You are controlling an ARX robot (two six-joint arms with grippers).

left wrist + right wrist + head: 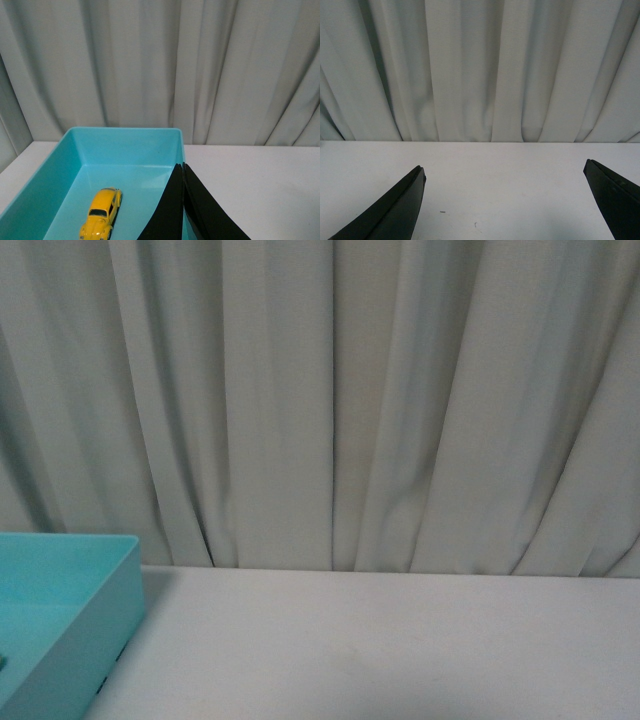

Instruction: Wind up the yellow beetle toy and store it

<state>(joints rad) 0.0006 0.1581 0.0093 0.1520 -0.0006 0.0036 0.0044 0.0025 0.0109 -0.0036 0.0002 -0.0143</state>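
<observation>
Pale pleated curtains (330, 400) back the white bench (400, 650). Inside the turquoise bin (125, 142) lies the yellow beetle toy (101, 212), glossy with dark windows. Left gripper (183, 167) jaws pressed together; right gripper (504, 172) jaws spread wide.

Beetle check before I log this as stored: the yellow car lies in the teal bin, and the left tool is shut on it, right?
Not quite. The car does lie in the teal bin, but the left tool is shut on nothing; its tips meet beside the car, apart from it. The left wrist view shows this.
</observation>
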